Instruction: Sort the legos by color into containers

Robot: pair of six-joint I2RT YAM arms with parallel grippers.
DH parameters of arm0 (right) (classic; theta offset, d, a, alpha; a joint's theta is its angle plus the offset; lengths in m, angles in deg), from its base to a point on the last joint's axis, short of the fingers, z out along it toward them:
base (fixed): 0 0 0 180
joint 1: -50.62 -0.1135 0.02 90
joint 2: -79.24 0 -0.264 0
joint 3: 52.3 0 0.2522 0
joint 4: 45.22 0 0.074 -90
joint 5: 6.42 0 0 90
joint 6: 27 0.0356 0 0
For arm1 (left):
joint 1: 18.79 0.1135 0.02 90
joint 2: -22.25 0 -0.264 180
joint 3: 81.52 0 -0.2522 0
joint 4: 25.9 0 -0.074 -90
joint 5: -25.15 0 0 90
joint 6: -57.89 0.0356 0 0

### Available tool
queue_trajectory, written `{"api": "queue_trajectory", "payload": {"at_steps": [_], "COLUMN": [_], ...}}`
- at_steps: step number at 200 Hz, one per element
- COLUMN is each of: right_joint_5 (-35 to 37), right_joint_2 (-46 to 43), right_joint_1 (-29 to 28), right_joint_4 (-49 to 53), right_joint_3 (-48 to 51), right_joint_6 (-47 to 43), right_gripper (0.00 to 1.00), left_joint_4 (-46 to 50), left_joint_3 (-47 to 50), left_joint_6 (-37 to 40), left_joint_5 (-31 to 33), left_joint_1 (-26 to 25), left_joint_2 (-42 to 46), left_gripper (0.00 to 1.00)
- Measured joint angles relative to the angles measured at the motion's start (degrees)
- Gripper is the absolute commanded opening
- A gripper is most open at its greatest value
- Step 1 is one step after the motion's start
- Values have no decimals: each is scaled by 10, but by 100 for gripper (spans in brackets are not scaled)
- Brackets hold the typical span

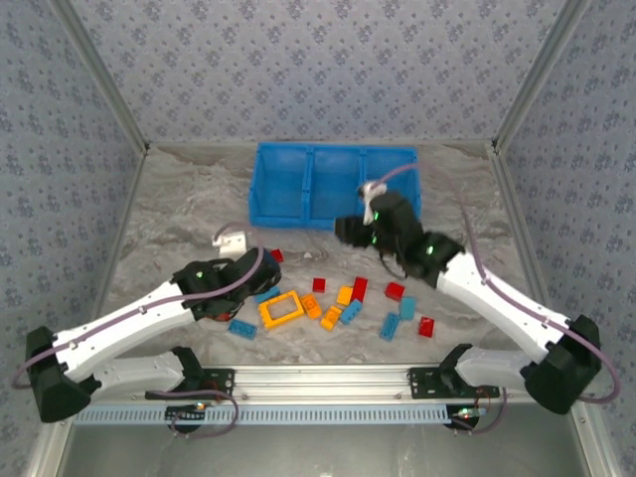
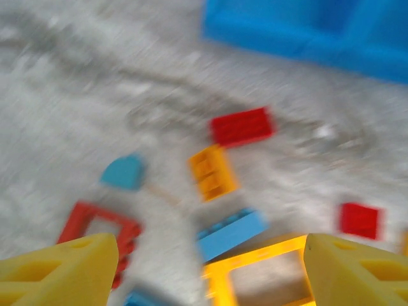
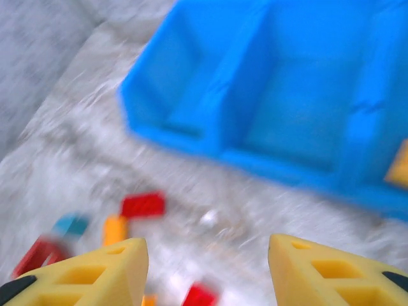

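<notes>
The blue tray of containers (image 1: pixel 298 159) stands at the back of the table, and an orange piece (image 3: pixel 400 164) lies in its right compartment. Loose legos are scattered in front of it: a yellow frame (image 1: pixel 281 309), red bricks (image 1: pixel 360 288), light blue bricks (image 1: pixel 350 312) and orange bricks (image 1: pixel 344 295). My left gripper (image 1: pixel 264 271) hangs open over the left of the pile. A light blue brick (image 2: pixel 231 233) and the yellow frame (image 2: pixel 255 268) lie below its fingers (image 2: pixel 64 271), a red frame (image 2: pixel 95 229) to the left. My right gripper (image 1: pixel 345 231) is open and empty just in front of the tray (image 3: pixel 274 83).
Patterned walls close in the table at the back and both sides. A red brick (image 2: pixel 242 126) and an orange brick (image 2: pixel 212 172) lie ahead of the left gripper (image 2: pixel 210 268). Bare marbled tabletop (image 1: pixel 179 219) stretches left of the tray. Both wrist views are motion-blurred.
</notes>
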Motion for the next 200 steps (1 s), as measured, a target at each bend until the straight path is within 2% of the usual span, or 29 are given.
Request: {"api": "queue_trajectory", "payload": {"at_steps": [36, 68, 117, 148, 200], "right_joint_5": [-29, -30, -20, -18, -14], "right_joint_2": [-43, -63, -64, -54, -23], "right_joint_1": [-169, -258, -274, -275, -281], "right_joint_4": [-119, -181, -225, -229, -236], "right_joint_3": [191, 242, 242, 240, 233], "right_joint_6": [30, 37, 47, 51, 58], "right_gripper": [63, 64, 64, 64, 64], "left_joint_4": [36, 19, -46, -75, -116], "left_joint_3": [90, 118, 138, 153, 165], "left_joint_6": [-8, 17, 82, 115, 153], "left_joint_5": [-55, -89, -136, -156, -183], "left_joint_1": [60, 99, 150, 178, 209], "left_joint_2": [23, 7, -63, -77, -98], "left_gripper": [72, 61, 54, 48, 43]}}
